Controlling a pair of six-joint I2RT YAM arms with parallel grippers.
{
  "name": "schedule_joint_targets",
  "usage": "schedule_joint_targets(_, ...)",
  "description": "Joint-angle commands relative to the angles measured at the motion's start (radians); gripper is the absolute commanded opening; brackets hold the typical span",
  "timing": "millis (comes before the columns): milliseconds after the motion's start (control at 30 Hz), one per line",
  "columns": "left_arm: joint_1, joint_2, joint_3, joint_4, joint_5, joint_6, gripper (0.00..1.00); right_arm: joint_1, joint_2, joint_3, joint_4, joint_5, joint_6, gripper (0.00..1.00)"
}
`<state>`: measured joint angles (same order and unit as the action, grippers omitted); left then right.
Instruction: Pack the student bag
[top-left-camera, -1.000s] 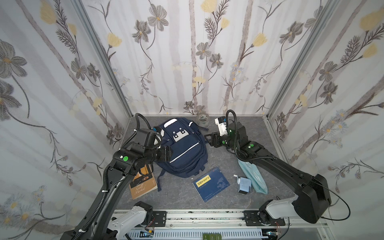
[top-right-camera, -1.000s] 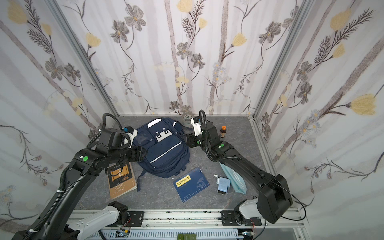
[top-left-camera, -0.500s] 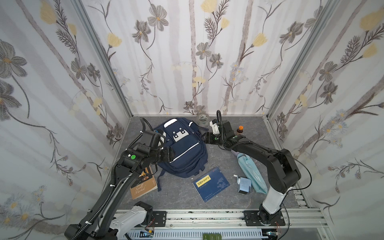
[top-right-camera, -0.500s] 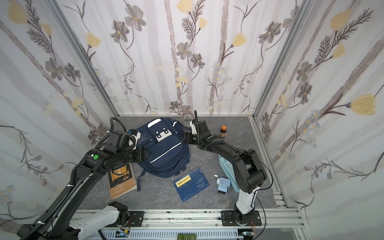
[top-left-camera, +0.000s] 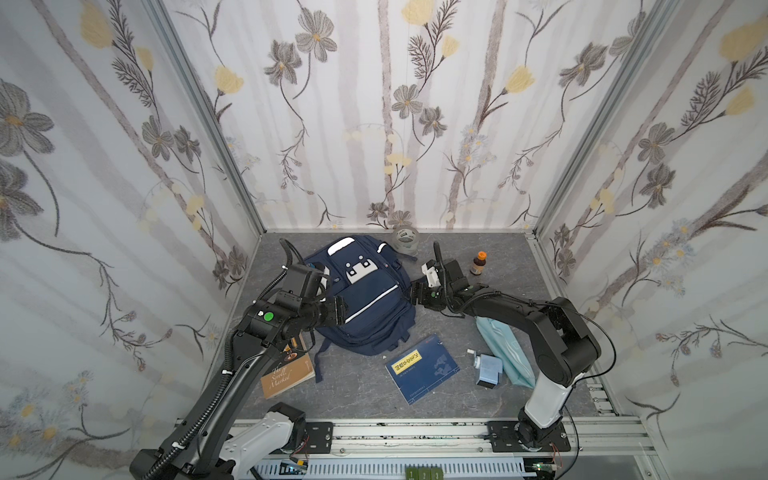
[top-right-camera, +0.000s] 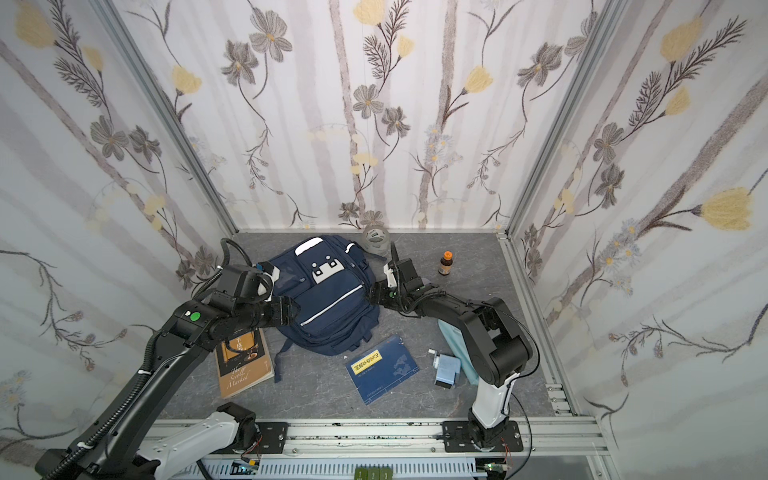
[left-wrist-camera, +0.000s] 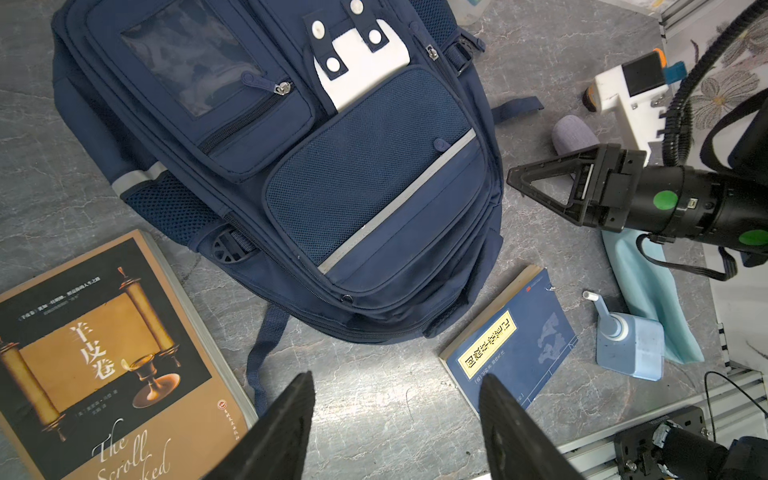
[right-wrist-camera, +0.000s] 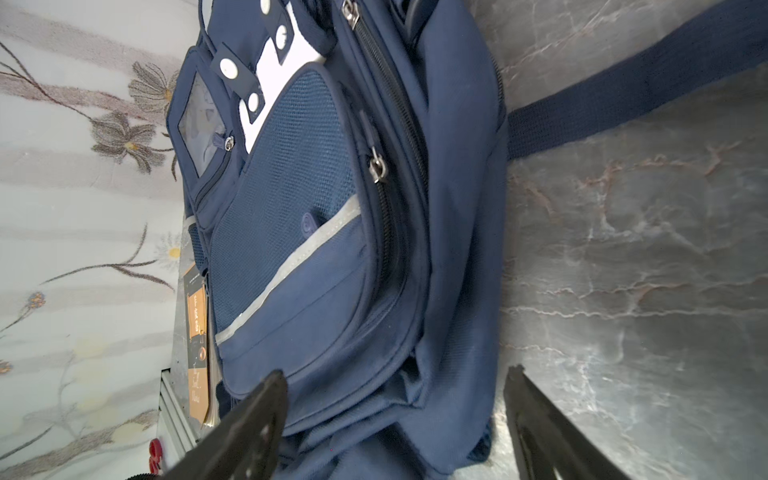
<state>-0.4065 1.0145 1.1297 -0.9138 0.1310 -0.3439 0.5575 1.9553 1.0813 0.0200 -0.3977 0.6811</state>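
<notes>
The student bag (top-left-camera: 365, 299) (top-right-camera: 328, 299) is a navy backpack with white patches, lying front side up at the back middle of the grey table. Its front zips look closed (left-wrist-camera: 291, 166). My left gripper (top-left-camera: 340, 309) (top-right-camera: 293, 311) hovers over the bag's left side, open and empty; in the left wrist view its fingertips (left-wrist-camera: 395, 378) frame bare table. My right gripper (top-left-camera: 413, 295) (top-right-camera: 374, 297) is low at the bag's right side, open. In the right wrist view its jaws (right-wrist-camera: 399, 370) straddle the bag's side edge (right-wrist-camera: 332, 249) without closing on it.
A brown book (top-left-camera: 286, 374) lies under my left arm, partly tucked beside the bag. A blue booklet (top-left-camera: 422, 368), a pale blue dispenser (top-left-camera: 486, 368) and a teal pouch (top-left-camera: 503, 353) lie at the front right. A small orange-capped bottle (top-left-camera: 478, 263) and a tape roll (top-left-camera: 405, 241) stand at the back.
My right arm has folded back at the elbow, and its gripper has come a little forward along the bag's right side with jaws wider. My left gripper has edged right over the bag.
</notes>
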Motion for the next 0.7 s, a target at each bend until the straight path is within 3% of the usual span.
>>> schedule_joint_targets(0, 0.000, -0.010, -0.010, 0.028, -0.015, -0.018, 0.66, 0.005, -0.002, -0.028, 0.086, -0.041, 0.057, 0.81)
schedule_joint_targets(533, 0.000, 0.010, 0.023, 0.007, -0.029, 0.018, 0.66, 0.025, 0.035, -0.108, 0.235, -0.060, 0.176, 0.77)
schedule_joint_targets(600, 0.000, 0.013, 0.027, 0.006, -0.035, 0.027, 0.66, 0.025, 0.027, -0.112, 0.246, -0.050, 0.176, 0.71)
schedule_joint_targets(667, -0.001, 0.020, 0.036, 0.007, -0.037, 0.042, 0.66, 0.024, 0.030, -0.105, 0.255, -0.064, 0.175, 0.59)
